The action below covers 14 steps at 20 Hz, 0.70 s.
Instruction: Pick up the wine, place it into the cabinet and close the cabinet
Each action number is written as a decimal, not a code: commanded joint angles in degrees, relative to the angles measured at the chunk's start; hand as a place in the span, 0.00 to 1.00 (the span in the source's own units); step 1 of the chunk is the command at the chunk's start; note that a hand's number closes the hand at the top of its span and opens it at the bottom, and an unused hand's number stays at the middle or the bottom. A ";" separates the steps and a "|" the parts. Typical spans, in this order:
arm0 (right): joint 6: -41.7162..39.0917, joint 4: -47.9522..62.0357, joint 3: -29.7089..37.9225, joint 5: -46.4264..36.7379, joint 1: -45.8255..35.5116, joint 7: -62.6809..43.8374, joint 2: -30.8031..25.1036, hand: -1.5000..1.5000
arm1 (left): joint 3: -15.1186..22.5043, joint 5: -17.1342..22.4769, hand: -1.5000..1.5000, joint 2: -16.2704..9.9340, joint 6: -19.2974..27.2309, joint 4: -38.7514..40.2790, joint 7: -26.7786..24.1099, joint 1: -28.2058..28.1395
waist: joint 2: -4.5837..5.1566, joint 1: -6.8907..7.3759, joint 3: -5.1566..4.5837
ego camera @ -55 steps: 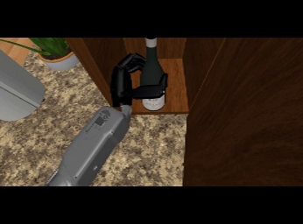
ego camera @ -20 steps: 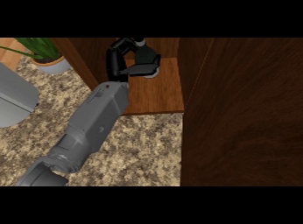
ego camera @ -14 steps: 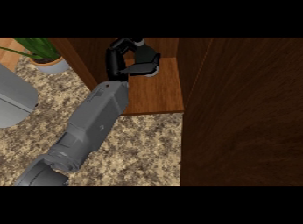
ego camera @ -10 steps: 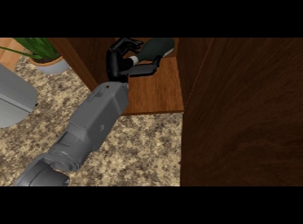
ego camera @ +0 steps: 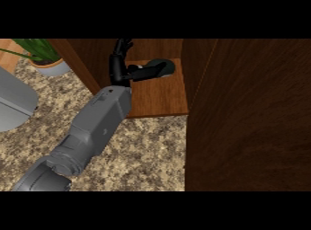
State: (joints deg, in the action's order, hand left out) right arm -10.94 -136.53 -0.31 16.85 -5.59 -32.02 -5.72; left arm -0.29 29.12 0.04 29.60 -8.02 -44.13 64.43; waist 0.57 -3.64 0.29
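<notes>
The wine bottle (ego camera: 161, 67), dark green, is on the wooden cabinet shelf (ego camera: 162, 96) and lies tipped over with its neck to the left, its round end to the right. My left hand (ego camera: 120, 67) is just left of it at the shelf's back. The fingers (ego camera: 123, 48) point straight up and away from the bottle, so the hand is open, and only the thumb side stays close to the bottle's neck end. The grey forearm (ego camera: 98, 121) runs in from the lower left. My right hand does not show.
The open cabinet door (ego camera: 264, 117), dark wood, fills the right side of the view. A potted plant (ego camera: 44, 57) stands at the upper left beside the cabinet's side wall. A grey rounded object (ego camera: 6, 101) sits on the speckled counter (ego camera: 145, 148) at the left.
The hand carried the bottle deeper onto the shelf, then its fingers straightened off it. The bottle has gone from upright in the grip to tipped over with its neck to the left.
</notes>
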 commanded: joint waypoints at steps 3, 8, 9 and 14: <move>-0.48 -2.47 1.25 1.55 0.95 -0.02 -0.71 0.00 | 0.58 -1.88 0.00 -0.96 1.53 3.14 -0.13 -1.35 | 0.64 0.16 -0.32; 0.78 -2.86 -0.83 0.65 -1.17 -2.23 -0.53 0.00 | -0.61 -0.96 0.00 -0.04 2.39 2.93 -4.57 -4.85 | 0.88 -0.43 -0.42; -0.79 -2.08 0.67 2.28 1.33 0.93 -0.10 0.00 | -0.85 -1.23 0.00 -2.52 1.02 3.07 -1.70 -2.18 | 1.03 -0.65 -0.35; -0.94 -4.35 1.62 3.00 2.84 -0.03 -1.03 0.00 | -2.15 -0.64 0.00 -1.14 0.13 1.94 -5.66 -5.16 | 0.59 -0.05 -0.34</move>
State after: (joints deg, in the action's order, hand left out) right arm -11.50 -136.37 -0.25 16.80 -5.32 -31.00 -6.09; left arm -1.32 28.04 0.05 31.00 -6.91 -47.51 62.96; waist 1.05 -4.36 0.21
